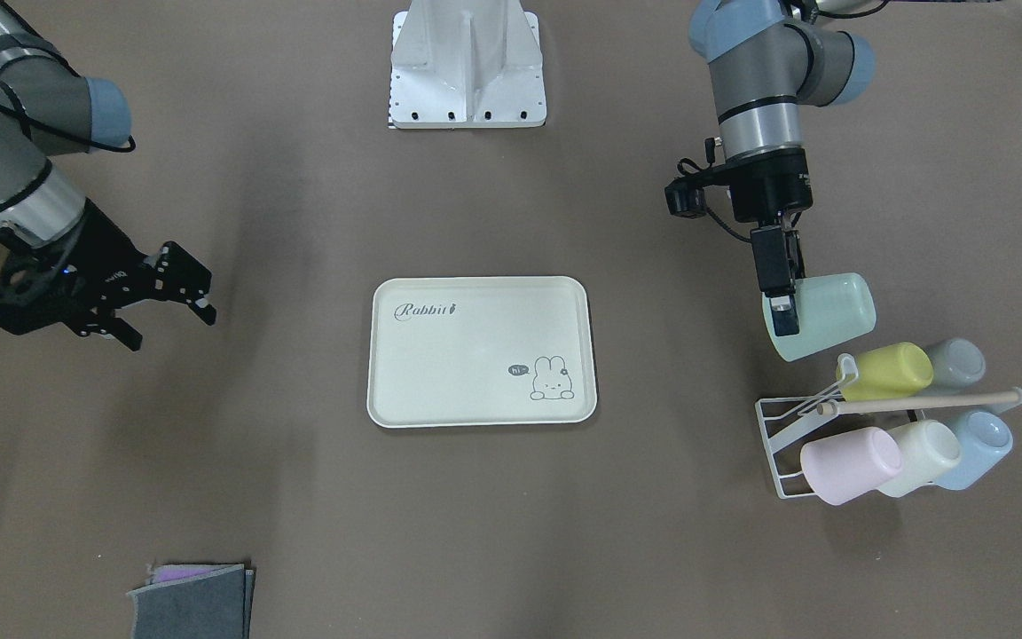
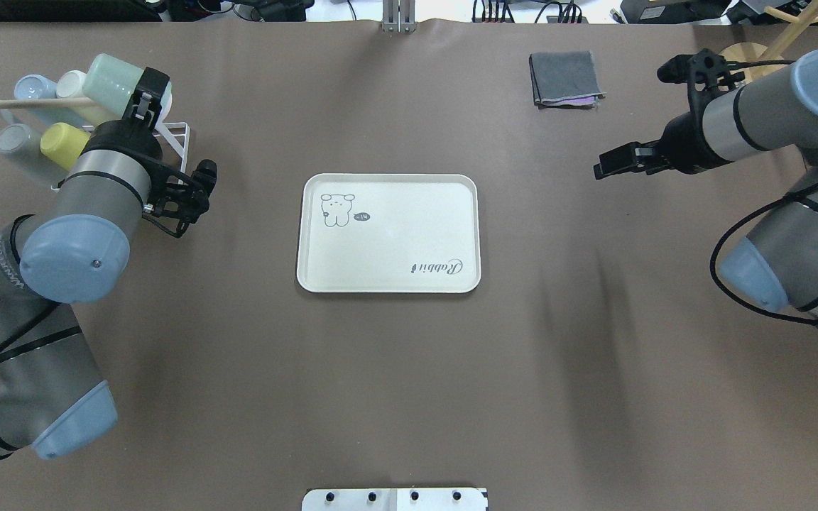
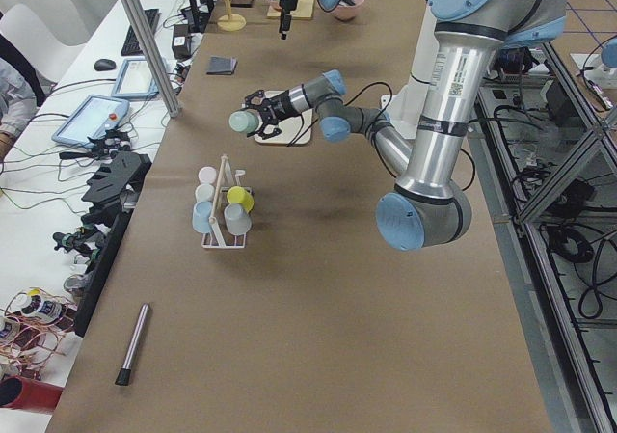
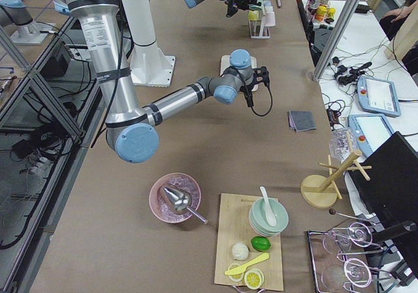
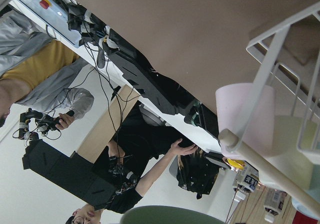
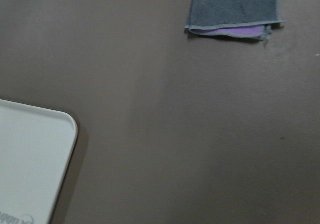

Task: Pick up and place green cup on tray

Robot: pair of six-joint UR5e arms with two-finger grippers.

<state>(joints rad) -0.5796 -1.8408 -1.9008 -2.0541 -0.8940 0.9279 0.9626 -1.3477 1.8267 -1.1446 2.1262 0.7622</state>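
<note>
Green cup [image 1: 826, 317], clamped in left pincer [image 1: 784, 318], tilted

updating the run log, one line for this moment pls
left claw: shut on green cup, held off table near rack | tray: no cup | right claw: open, clear of tray

Even overhead light, soft arm shadows on my counter [image 1: 298, 497]; left wrist cam: green cup [image 5: 165, 215] blurry, bg washed out.

In the left wrist view the green cup [image 5: 165, 215] is a dark sliver cut by the bottom edge. From the front, one finger of the left pincer [image 1: 786, 312] shows, its partner hidden. The right wrist view crops the tray [image 6: 30, 169] to one corner.
</note>
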